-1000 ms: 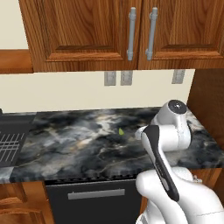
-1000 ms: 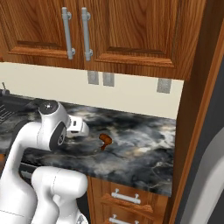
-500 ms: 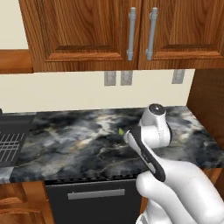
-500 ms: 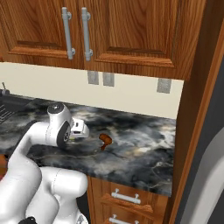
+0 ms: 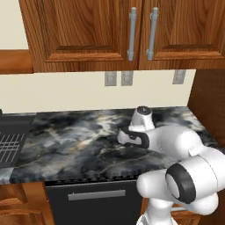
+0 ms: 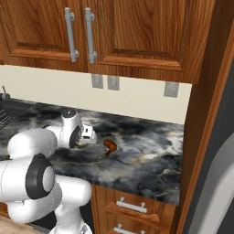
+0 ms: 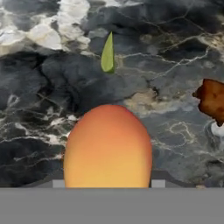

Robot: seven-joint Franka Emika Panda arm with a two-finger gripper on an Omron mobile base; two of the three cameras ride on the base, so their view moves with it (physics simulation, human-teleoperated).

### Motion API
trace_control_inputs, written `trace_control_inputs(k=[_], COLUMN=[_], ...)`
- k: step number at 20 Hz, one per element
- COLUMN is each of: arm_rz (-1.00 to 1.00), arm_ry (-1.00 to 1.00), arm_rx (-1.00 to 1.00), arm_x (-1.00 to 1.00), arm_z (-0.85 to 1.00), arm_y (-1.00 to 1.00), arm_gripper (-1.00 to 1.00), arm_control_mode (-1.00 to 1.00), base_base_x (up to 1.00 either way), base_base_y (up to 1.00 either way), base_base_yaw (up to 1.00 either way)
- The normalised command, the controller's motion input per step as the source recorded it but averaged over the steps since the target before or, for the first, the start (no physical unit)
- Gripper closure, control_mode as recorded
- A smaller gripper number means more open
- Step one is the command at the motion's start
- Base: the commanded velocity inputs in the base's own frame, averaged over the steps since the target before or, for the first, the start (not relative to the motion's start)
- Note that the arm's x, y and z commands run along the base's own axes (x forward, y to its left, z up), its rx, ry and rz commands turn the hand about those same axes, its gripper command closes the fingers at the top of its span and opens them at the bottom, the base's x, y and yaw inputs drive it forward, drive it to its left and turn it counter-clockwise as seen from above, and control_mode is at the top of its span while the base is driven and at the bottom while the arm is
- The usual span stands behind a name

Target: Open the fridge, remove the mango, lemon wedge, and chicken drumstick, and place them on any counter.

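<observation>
In the hand view the orange-yellow mango (image 7: 108, 146) sits large between my fingertips, and my gripper (image 7: 108, 183) is shut on it, low over the black marbled counter (image 7: 43, 109). On the stone beyond it lies the small yellow-green lemon wedge (image 7: 108, 54). The reddish-brown chicken drumstick (image 7: 213, 100) lies at the right edge. From the right base view, my hand (image 6: 87, 135) hovers just left of the drumstick (image 6: 109, 146) on the counter (image 6: 146, 160). The left base view has the hand (image 5: 129, 138) low over the counter (image 5: 66, 140). The grey fridge (image 6: 215, 192) stands at the far right.
Wooden wall cabinets (image 5: 132, 35) with long handles hang above the counter. A dark sink area (image 5: 9, 140) lies at the left end, a black appliance front (image 5: 94, 197) sits below. A tall wooden panel (image 6: 205, 114) divides counter and fridge.
The arm has folded forward and down, bringing the hand with the mango lower and closer to the counter near the lemon wedge and drumstick. The jaws have kept their width.
</observation>
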Motion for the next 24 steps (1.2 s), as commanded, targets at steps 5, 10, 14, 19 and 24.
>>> trace_control_inputs(k=[5, 10, 14, 19, 24], arm_rz=[0.00, 0.00, 0.00, 0.00, 0.00], arm_ry=[0.09, 0.06, 0.00, 0.00, -0.03], arm_rx=[0.00, 0.00, 0.00, 0.00, 0.00], arm_x=[0.62, 0.34, 0.04, 0.00, 0.00], arm_z=[-0.38, -0.40, -0.52, -0.44, -0.08], arm_y=[0.00, 0.00, 0.00, 0.00, 0.00], arm_gripper=[1.00, 1.00, 1.00, -1.00, -1.00], arm_control_mode=[-1.00, -1.00, -1.00, -1.00, -1.00], base_base_x=[0.00, 0.00, 0.00, 0.00, 0.00], base_base_y=[0.00, 0.00, 0.00, 0.00, 0.00], base_base_yaw=[0.00, 0.00, 0.00, 0.00, 0.00])
